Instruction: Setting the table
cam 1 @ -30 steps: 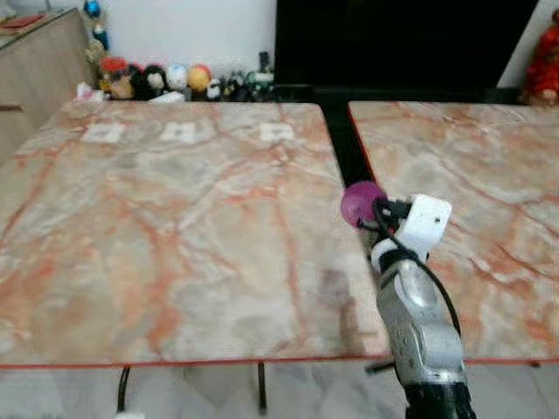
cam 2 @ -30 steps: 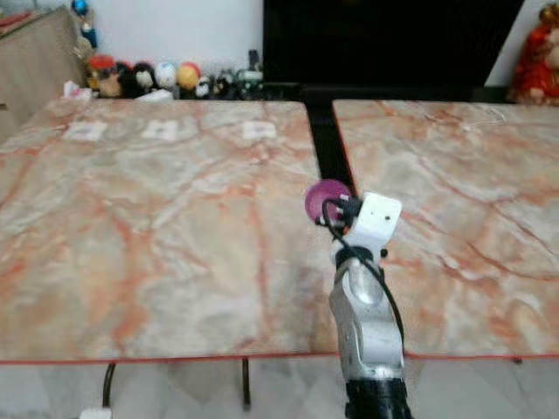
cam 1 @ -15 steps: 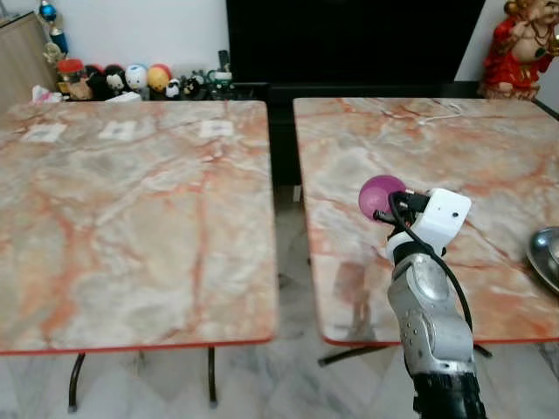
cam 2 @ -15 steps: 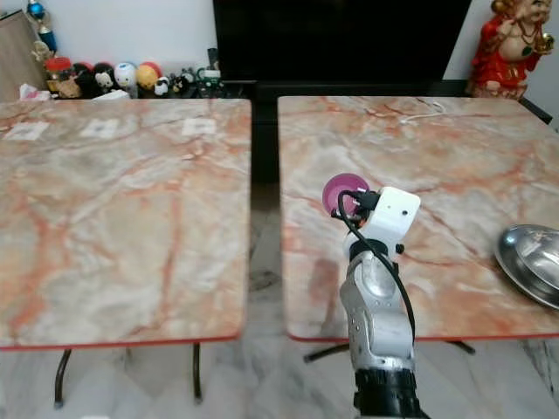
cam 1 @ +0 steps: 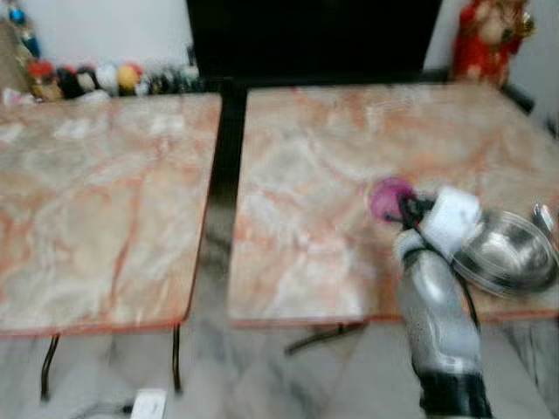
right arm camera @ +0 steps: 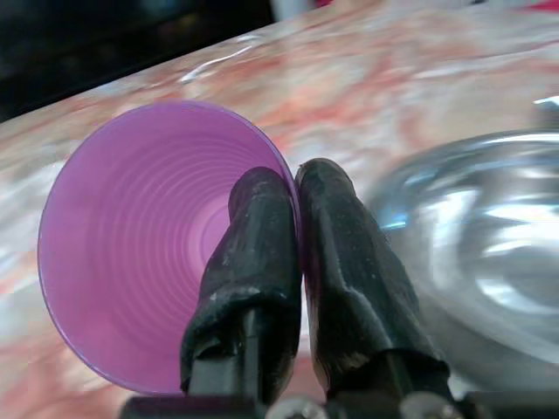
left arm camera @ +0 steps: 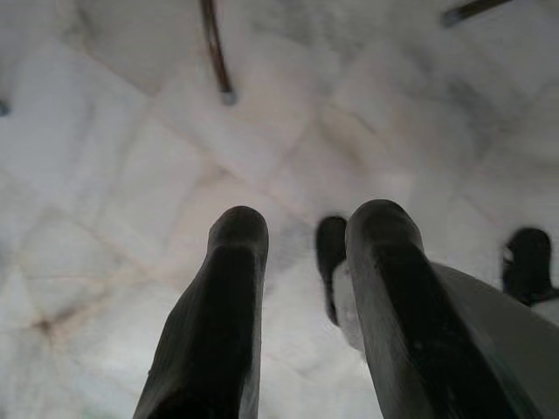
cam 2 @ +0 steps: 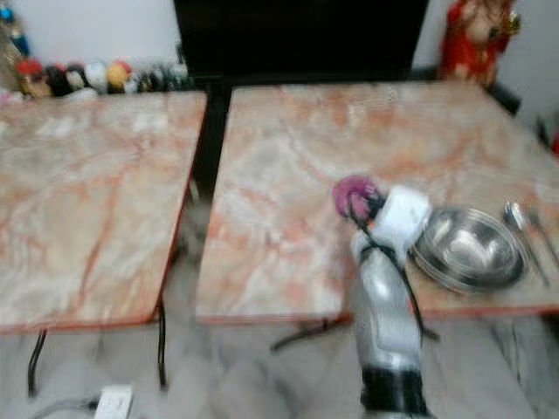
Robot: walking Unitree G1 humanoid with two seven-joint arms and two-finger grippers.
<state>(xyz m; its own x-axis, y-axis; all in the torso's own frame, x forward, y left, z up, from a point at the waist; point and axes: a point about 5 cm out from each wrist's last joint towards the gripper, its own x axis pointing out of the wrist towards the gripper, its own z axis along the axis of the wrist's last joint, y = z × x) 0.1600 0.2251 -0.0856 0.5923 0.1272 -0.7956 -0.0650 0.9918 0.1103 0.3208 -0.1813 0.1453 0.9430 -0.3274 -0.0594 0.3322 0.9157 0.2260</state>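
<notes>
My right gripper (right arm camera: 297, 188) is shut on the rim of a purple plastic cup (right arm camera: 140, 236), one finger inside and one outside. In the head views the purple cup (cam 1: 390, 197) hangs over the right marble table (cam 1: 314, 175), just left of a steel bowl (cam 1: 505, 257). A spoon and another piece of cutlery (cam 2: 524, 223) lie to the right of the steel bowl (cam 2: 468, 249). The left gripper (left arm camera: 306, 236) hangs low over the floor, its fingers a little apart with nothing between them.
A second marble table (cam 1: 96, 192) stands to the left, with a dark gap between the two. A black cabinet (cam 1: 314, 35), small figurines (cam 1: 87, 78) and a red statue (cam 1: 485, 35) line the back wall. The white housing of my left gripper hangs over the floor.
The camera has swung right and blurred. The right table now sits in the middle of the view, and the steel bowl and cutlery show beside the held cup.
</notes>
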